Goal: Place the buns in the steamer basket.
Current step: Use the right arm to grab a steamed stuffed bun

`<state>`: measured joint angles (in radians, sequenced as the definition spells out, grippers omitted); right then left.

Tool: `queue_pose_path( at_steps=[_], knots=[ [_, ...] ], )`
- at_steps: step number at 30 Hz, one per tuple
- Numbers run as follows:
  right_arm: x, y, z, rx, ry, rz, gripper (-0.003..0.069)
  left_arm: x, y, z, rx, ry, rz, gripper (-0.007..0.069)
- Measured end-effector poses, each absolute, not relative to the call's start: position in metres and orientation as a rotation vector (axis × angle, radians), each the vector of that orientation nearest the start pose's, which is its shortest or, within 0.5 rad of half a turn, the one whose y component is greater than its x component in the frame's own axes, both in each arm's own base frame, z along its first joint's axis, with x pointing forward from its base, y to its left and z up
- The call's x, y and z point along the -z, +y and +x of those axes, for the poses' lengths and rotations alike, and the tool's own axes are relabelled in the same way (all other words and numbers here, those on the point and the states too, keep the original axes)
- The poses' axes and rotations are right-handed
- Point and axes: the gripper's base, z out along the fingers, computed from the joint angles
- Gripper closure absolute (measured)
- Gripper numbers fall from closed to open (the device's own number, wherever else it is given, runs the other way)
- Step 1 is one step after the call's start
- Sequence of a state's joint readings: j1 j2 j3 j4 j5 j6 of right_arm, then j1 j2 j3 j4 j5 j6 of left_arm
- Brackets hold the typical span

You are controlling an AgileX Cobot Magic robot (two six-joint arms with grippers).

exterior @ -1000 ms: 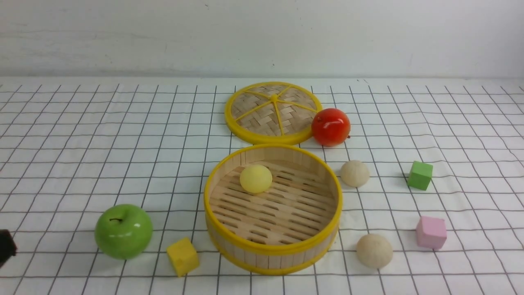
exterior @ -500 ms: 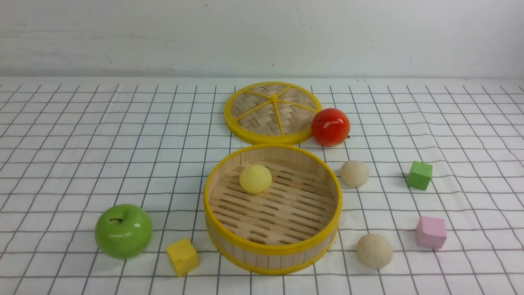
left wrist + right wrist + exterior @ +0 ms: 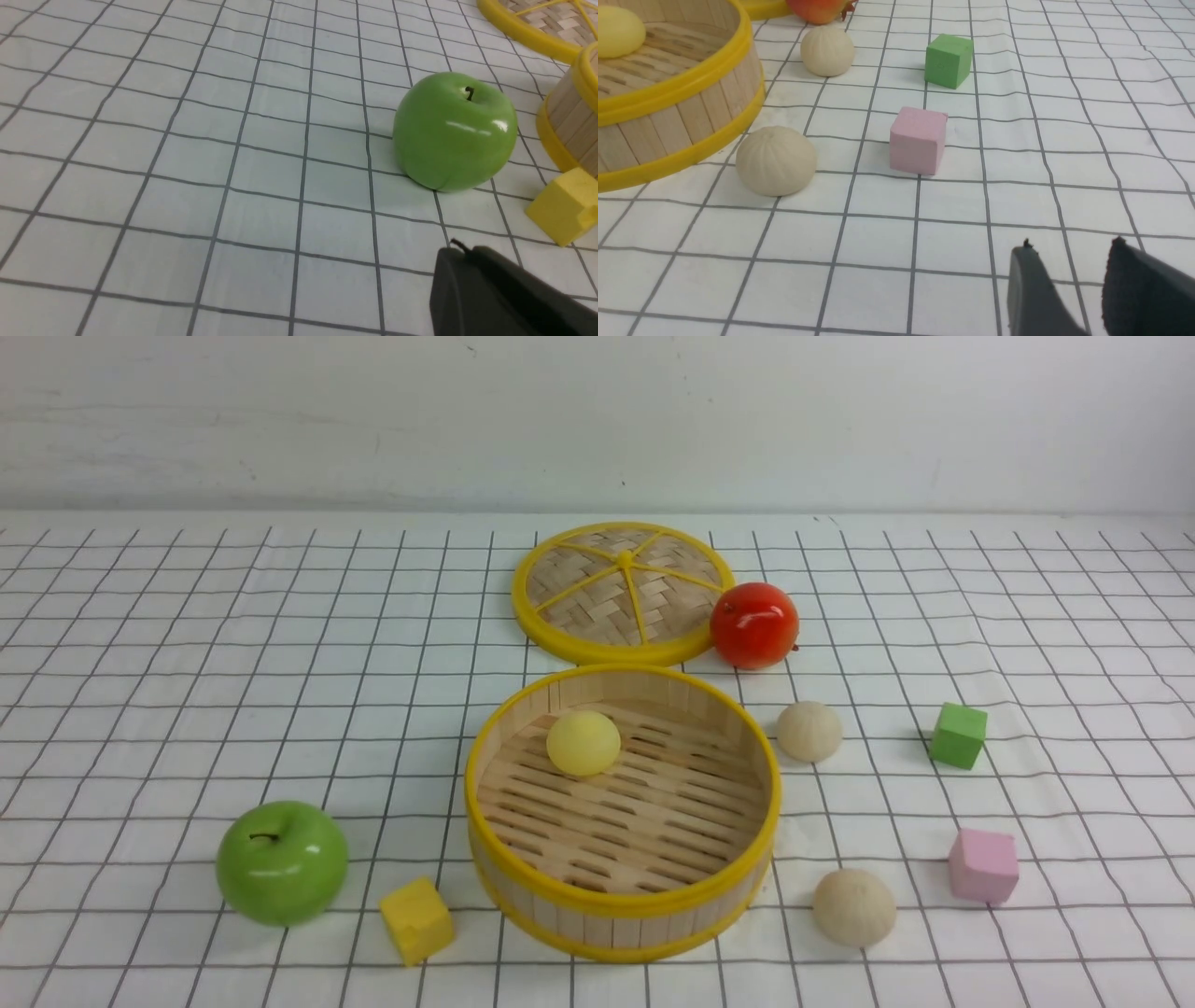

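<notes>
The steamer basket [image 3: 624, 903] stands at the table's centre front, with the pale yellow bun [image 3: 583, 743] lying on its slatted floor. One beige bun [image 3: 809, 731] sits to the right of the basket, further back. The other beige bun [image 3: 853, 907] sits at the basket's front right. Neither gripper shows in the front view. My left gripper [image 3: 460, 252] is shut and empty, close to the green apple [image 3: 455, 130]. My right gripper [image 3: 1071, 247] is open and empty, on the near side of the front beige bun [image 3: 776, 160] and the far beige bun [image 3: 827, 50].
The flat woven lid [image 3: 621, 590] lies behind the basket, with a red pomegranate [image 3: 754, 624] beside it. A green apple [image 3: 281, 862] and a yellow cube [image 3: 416, 920] lie front left. A green cube [image 3: 957, 735] and a pink cube [image 3: 983, 865] lie to the right.
A dark piece of my left arm at the front view's left edge has drawn back out of sight. The buns, basket and other objects have not moved.
</notes>
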<state>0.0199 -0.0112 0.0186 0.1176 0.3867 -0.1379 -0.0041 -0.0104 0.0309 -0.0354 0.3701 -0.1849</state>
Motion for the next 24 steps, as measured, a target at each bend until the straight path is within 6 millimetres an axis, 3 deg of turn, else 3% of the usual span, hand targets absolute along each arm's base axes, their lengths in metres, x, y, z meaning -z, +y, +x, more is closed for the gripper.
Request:
queue_pose_path(
  at_steps=[9,16,24],
  knots=[
    [-0.1730,0.0047,0.0520,-0.025,1.874,-0.082,0.0419,-0.1701,-0.0014,0.0528,0.164,1.867,-0.191,0.0610],
    [-0.1728,-0.0007,0.0521,0.130,1.871,-0.178,0.0419,-0.1701,-0.0014,0.0528,0.164,1.867,-0.191,0.0606],
    [-0.1736,-0.0020,0.0523,0.170,1.861,-0.202,0.0419,-0.1701,-0.0014,0.0528,0.164,1.867,-0.191,0.0606]
  ],
)
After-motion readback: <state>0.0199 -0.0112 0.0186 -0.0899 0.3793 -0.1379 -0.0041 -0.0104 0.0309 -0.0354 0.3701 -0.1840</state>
